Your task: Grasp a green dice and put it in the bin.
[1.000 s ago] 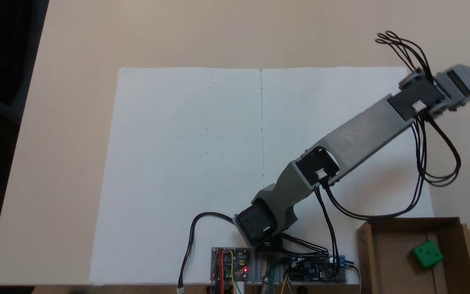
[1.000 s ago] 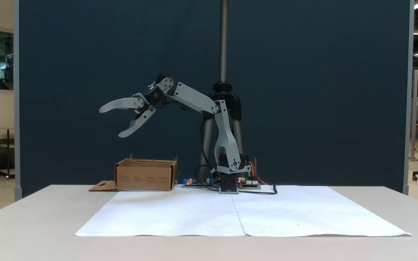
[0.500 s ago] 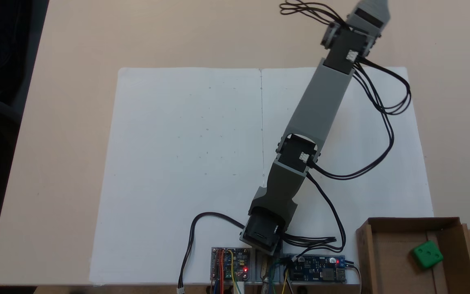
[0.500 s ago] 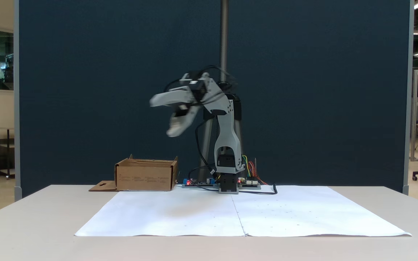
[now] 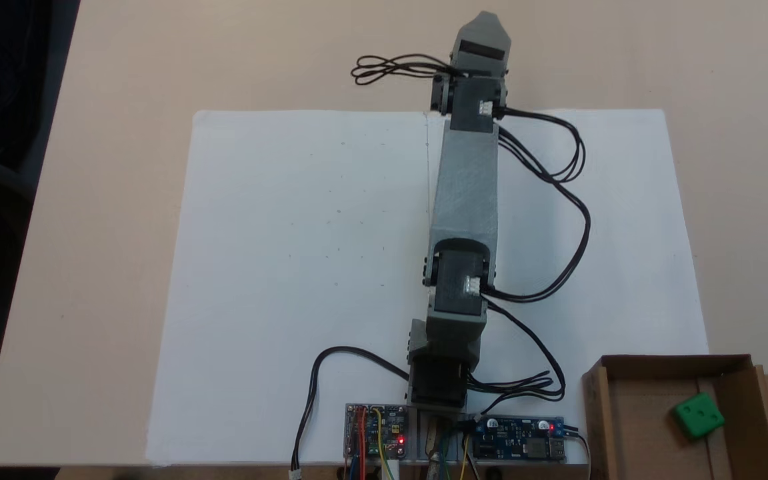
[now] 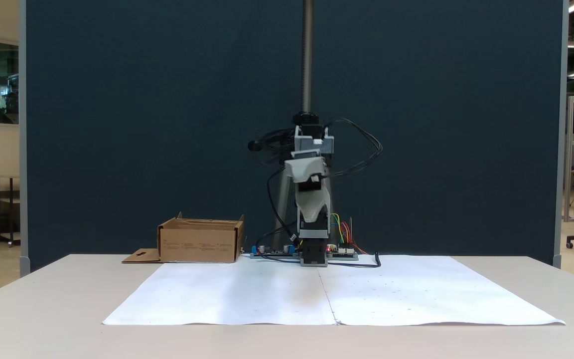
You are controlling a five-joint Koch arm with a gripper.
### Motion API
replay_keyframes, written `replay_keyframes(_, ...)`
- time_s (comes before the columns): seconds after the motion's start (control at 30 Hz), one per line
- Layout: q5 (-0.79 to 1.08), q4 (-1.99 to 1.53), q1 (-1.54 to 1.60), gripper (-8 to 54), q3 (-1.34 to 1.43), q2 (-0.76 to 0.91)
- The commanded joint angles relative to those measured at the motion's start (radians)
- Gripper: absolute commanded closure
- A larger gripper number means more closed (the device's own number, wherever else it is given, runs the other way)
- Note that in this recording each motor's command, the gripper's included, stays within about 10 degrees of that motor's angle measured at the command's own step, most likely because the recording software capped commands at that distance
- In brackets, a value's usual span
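1. Where base meets table edge, off at 4 o'clock: green dice (image 5: 697, 415) lying inside bin (image 5: 667, 361), unmoved over the last second.
2. Further out: arm swung from 2 o'clock round to 12, now straight over white paper (image 5: 304, 267).
3. Farthest, at 12: gripper (image 6: 311, 192) raised, jaws spread, holding nothing.
4. Reads as drop completed; swing away probably a return to rest.

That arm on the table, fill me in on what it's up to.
The arm is handling nothing. The green dice already lies inside the bin, the cardboard box beside the arm's base. The arm is stretched straight out over the white paper, its gripper far from the box; the fingers are partly open.
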State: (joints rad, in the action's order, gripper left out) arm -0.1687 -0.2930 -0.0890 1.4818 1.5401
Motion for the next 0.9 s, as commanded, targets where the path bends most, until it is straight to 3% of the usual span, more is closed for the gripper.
replay_keyframes(0.0,0.011,0.165,0.029,-0.2,0.034,0.100)
replay_keyframes(0.23,0.186,0.400,0.077,-0.1,0.354,0.221)
replay_keyframes(0.6,0.187,0.756,0.074,0.1,0.775,0.399)
replay_keyframes(0.87,0.189,1.029,0.086,0.2,1.092,0.407)
